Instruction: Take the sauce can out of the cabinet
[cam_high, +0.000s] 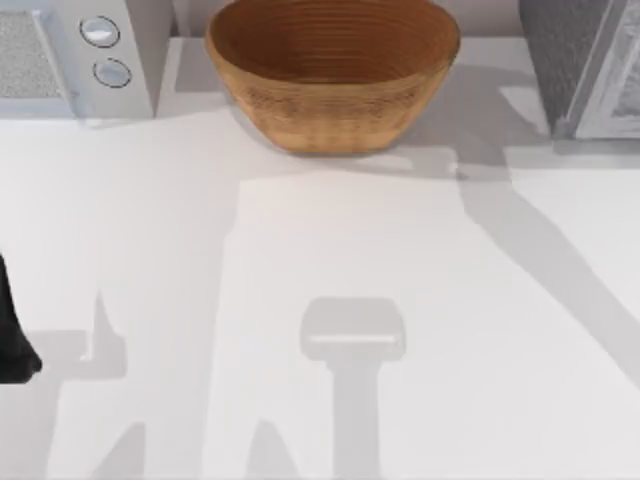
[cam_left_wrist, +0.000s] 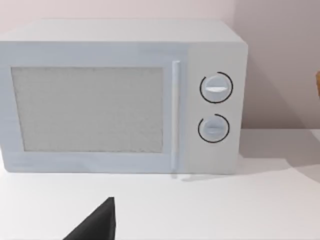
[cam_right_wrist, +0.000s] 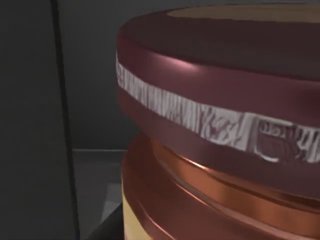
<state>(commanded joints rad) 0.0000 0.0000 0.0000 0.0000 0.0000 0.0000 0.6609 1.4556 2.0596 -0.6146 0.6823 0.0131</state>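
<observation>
The sauce can (cam_right_wrist: 220, 130) looms very close in the right wrist view. It has a dark maroon lid rim, a pale printed band under the rim, and a copper and tan body below. Around it are the dark grey inner walls (cam_right_wrist: 30, 115) of the cabinet, and it stands on the cabinet's grey floor. From above, the grey cabinet (cam_high: 585, 65) stands at the table's back right corner, and the can is hidden inside it. My left arm (cam_high: 12, 345) is parked at the table's left edge, with a dark part of its gripper (cam_left_wrist: 97, 225) low in the left wrist view.
A white microwave (cam_high: 75, 55) with two round dials (cam_left_wrist: 216, 107) stands at the back left, its door shut. A big woven brown basket (cam_high: 335, 75) sits at the back centre. The white tabletop (cam_high: 330, 250) carries only arm shadows.
</observation>
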